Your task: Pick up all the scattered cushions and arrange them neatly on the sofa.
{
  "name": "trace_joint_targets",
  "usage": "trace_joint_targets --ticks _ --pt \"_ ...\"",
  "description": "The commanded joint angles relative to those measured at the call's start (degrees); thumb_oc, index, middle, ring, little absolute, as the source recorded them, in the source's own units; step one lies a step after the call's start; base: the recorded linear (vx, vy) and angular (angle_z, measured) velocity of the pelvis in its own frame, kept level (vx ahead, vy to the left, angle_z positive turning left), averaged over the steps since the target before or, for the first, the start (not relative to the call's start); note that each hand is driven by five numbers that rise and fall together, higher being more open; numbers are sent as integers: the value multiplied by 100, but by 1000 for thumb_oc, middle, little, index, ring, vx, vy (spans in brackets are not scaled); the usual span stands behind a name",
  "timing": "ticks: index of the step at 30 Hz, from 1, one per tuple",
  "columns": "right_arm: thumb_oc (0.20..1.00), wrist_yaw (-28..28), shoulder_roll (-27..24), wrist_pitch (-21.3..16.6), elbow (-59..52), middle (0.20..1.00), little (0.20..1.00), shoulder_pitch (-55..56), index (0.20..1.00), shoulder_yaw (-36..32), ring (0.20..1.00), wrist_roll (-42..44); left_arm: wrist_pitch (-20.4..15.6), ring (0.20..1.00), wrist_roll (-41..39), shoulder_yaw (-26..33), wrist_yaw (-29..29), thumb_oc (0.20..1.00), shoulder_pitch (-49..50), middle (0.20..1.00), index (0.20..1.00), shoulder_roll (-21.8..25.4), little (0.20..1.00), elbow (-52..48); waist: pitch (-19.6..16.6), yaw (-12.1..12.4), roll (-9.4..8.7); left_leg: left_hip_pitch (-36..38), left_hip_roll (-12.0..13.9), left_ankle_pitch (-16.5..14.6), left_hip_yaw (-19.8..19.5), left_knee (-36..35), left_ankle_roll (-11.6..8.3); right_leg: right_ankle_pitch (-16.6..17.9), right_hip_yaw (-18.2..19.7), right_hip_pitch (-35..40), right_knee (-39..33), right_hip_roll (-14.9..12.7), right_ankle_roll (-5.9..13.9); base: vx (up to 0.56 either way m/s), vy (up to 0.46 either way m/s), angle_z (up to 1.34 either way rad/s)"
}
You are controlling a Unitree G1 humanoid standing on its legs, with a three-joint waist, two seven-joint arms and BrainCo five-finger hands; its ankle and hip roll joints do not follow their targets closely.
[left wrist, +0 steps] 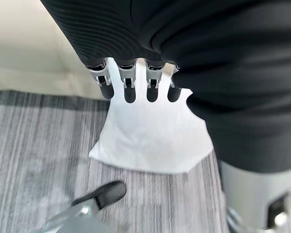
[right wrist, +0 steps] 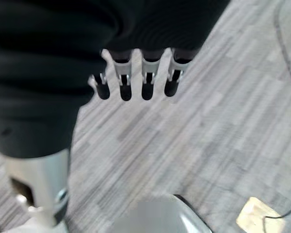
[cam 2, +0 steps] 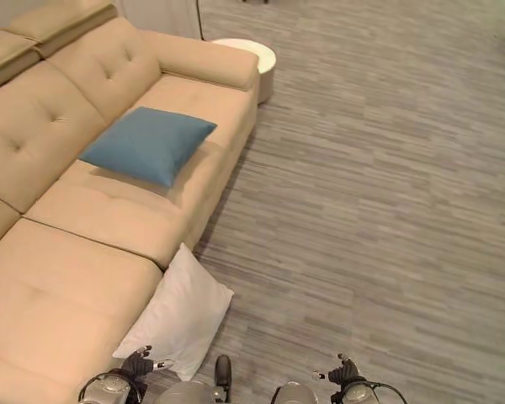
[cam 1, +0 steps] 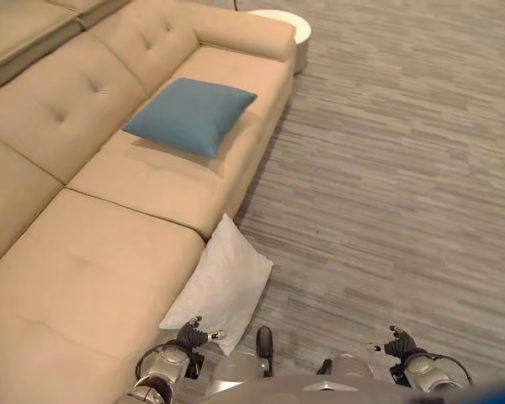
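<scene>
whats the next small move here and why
Probably turn left to face the sofa and the white cushion. That cushion leans on the floor against the sofa front, right beside the left hand, while the blue cushion already lies on the seat. Both hands hold nothing; the right hand hangs over bare floor.

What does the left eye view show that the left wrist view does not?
Left eye view: the blue square cushion lying on the beige tufted sofa's seat, the round white side table past the armrest, and the right hand, holding nothing.
Left wrist view: the left hand's fingers from close up, straight above the cushion.
Both: the white fabric cushion on the grey striped floor against the sofa's front, and the left hand.
</scene>
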Motion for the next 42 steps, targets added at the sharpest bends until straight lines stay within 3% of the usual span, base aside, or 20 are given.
trace_joint_targets --ticks 1,2,4,6,12,13,15,16,17,18,19,20,25,28,30,31,33,34,42 --pt "1000 -68 -285 -72 -148 1000 1000 -73 1000 49 1000 -19 -173 1000 30 -84 64 1000 -72 1000 1000 -83 1000 -70 13 -35 74 -226 126 -481 -320 615 -648 965 346 317 -1623 473 -201 152 -107 105" --pt "1000 -71 -277 -74 -151 1000 1000 -66 1000 69 1000 29 -186 1000 26 -129 70 1000 -138 1000 1000 -87 1000 -24 33 -149 53 -195 27 -485 -710 622 -663 1039 1055 168 -1897 681 -205 130 -122 102" --pt "1000 -65 -271 -63 -119 1000 1000 -43 1000 75 1000 56 -188 1000 28 -188 62 1000 -199 1000 1000 -92 1000 27 40 -207 -2 -224 -74 -493 -1022 663 -696 1155 1371 183 -2146 747 -207 75 -142 85" --pt "1000 -61 -267 -87 -30 1000 1000 -20 1000 66 1000 39 -187 1000 28 -194 63 1000 -208 1000 1000 -130 1000 161 -26 -206 -57 -250 -89 -525 -1235 680 -772 1183 981 429 -2491 605 -244 71 -181 215" --pt "1000 -18 -315 -169 31 1000 1000 -26 1000 170 1000 -22 -176 1000 5 -139 -6 1000 -78 1000 1000 -188 1000 289 -90 -117 -184 -423 114 -435 -1407 805 -1043 1111 395 1014 -3086 670 -456 67 -239 119" --pt "1000 -12 -318 -169 21 1000 1000 -41 1000 183 1000 -27 -173 1000 6 -144 -3 1000 -78 1000 1000 -191 1000 288 -66 -131 -196 -490 125 -433 -1386 873 -1071 1087 321 1025 -3093 668 -479 -52 -179 51" --pt "1000 -15 -373 -145 -10 1000 1000 -58 1000 152 1000 -13 -147 1000 -7 -176 1 1000 -101 1000 1000 -207 1000 234 15 -195 -218 -751 312 -399 -771 1048 -1122 1007 17 1064 -3118 582 -517 -88 -81 100" --pt "1000 -4 -376 -128 -25 1000 1000 -30 1000 93 1000 44 -129 1000 41 -175 25 1000 -119 1000 1000 -204 1000 204 -21 -309 -218 -755 632 -447 140 1078 -1087 970 -322 1159 -3217 520 -511 -33 -59 130" --pt "1000 -5 -362 -118 -28 1000 1000 -4 1000 77 1000 61 -122 1000 64 -176 35 1000 -114 1000 1000 -194 1000 197 -42 -352 -234 -794 707 -437 441 1165 -1087 977 -449 1193 -3248 500 -508 -15 -56 143" --pt "1000 -13 -338 -102 -13 1000 1000 41 1000 42 1000 97 -101 1000 98 -166 56 1000 -97 1000 1000 -173 1000 196 -90 -425 -230 -819 804 -415 1020 1187 -1117 1004 -695 1233 -3302 445 -503 15 -23 179" --pt "1000 -13 -338 -102 -12 1000 1000 44 1000 43 1000 97 -101 1000 98 -166 56 1000 -93 1000 1000 -173 1000 194 -76 -421 -228 -804 810 -436 1023 1204 -1120 998 -691 1255 -3304 449 -503 57 13 178" --pt "1000 -1 -307 -73 22 1000 1000 79 1000 37 1000 97 -83 1000 119 -154 43 1000 -70 1000 1000 -155 1000 203 -109 -450 -198 -751 803 -421 1268 1116 -1117 1007 -829 1318 -3335 443 -497 109 49 139" --pt "1000 21 -171 -22 97 1000 1000 19 1000 108 1000 -8 -31 1000 172 15 64 1000 62 1000 1000 -102 1000 373 -259 -377 -208 -398 629 -457 1104 626 -1012 973 -835 1437 -3268 422 -403 164 117 19" --pt "1000 50 -132 -14 47 1000 1000 -16 1000 155 1000 -92 -38 1000 148 103 51 1000 116 1000 1000 -55 1000 379 -288 -286 -196 -244 490 -546 1018 477 -860 842 -797 1340 -2686 275 -316 141 223 -1" --pt "1000 88 -108 18 3 1000 1000 -72 1000 183 1000 -141 -37 1000 109 165 75 1000 113 1000 1000 -11 1000 350 -231 -225 -155 -157 415 -602 992 409 -743 929 -818 1045 -2007 -1 -151 62 185 -12" --pt "1000 88 -108 18 3 1000 1000 -72 1000 183 1000 -141 -37 1000 109 165 75 1000 112 1000 1000 -11 1000 350 -232 -223 -156 -158 412 -601 994 408 -742 926 -816 1039 -1999 -4 -150 40 148 -7" --pt "1000 100 -102 21 -23 1000 1000 -108 1000 186 1000 -159 -43 1000 123 167 81 1000 88 1000 1000 35 1000 345 -195 -245 -122 -148 385 -593 925 387 -689 1132 -677 767 -1556 -101 -44 54 106 3" --pt "1000 119 -81 -6 -73 1000 1000 -107 1000 180 1000 -127 -75 1000 158 136 83 1000 86 1000 1000 70 1000 352 -134 -310 -94 -44 350 -598 782 331 -668 1122 -279 614 -1356 -25 -52 72 84 -1" --pt "1000 115 -69 -6 -113 1000 1000 -158 1000 228 1000 -126 -91 1000 199 164 122 1000 49 1000 1000 167 1000 457 -100 -330 -191 -56 277 -742 408 501 -741 1282 88 622 -2468 -17 -59 104 -55 31"
